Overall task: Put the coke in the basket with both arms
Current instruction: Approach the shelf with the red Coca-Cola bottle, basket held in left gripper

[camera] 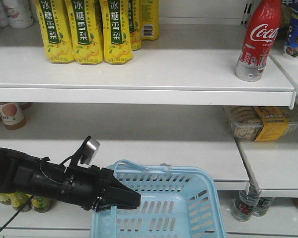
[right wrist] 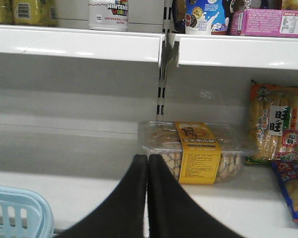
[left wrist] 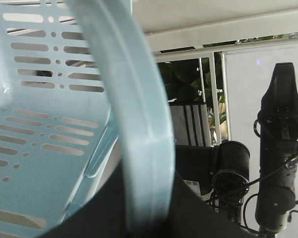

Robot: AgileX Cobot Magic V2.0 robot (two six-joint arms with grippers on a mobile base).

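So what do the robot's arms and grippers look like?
Both are black. The left arm carries thin black cables and a silver-faced camera block; the left gripper tapers to a point. The right gripper is likewise smooth and wedge-shaped.

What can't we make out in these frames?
coke cap: front view, top edge cuts it off.
basket floor: front view, bottom edge crops it; left gripper covers the left corner.
right gripper: outside front view, so its gap to coke is unknown.
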